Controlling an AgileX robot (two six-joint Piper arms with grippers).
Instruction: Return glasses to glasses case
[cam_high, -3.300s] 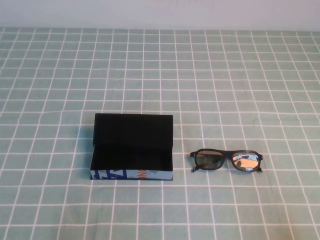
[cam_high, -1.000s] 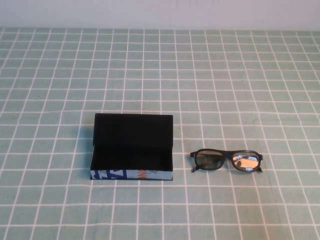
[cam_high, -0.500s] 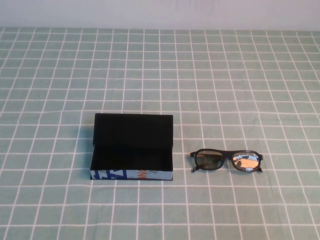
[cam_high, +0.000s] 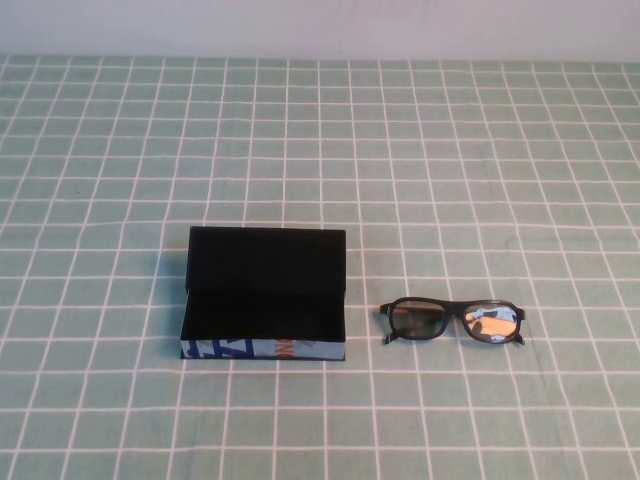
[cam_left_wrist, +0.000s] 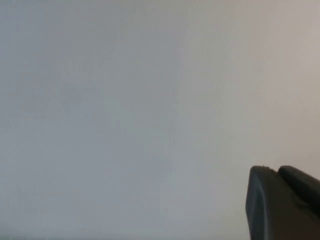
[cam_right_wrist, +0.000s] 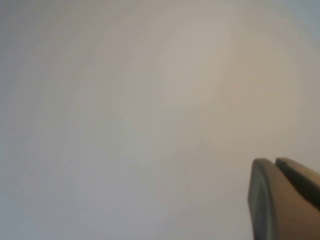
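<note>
The glasses case (cam_high: 264, 295) lies open on the green checked cloth, left of centre, with its lid (cam_high: 267, 258) tilted back and its white printed front side (cam_high: 262, 349) facing me. Its black inside holds nothing. The black glasses (cam_high: 452, 321) lie folded flat on the cloth just right of the case, apart from it. Neither arm shows in the high view. My left gripper (cam_left_wrist: 275, 170) shows only in the left wrist view, its two dark fingers pressed together against a blank wall. My right gripper (cam_right_wrist: 274, 161) looks the same in the right wrist view. Both hold nothing.
The green cloth with a white grid (cam_high: 320, 140) covers the whole table. A pale wall (cam_high: 320, 25) runs along the far edge. Both wrist views show only blank wall behind the fingers.
</note>
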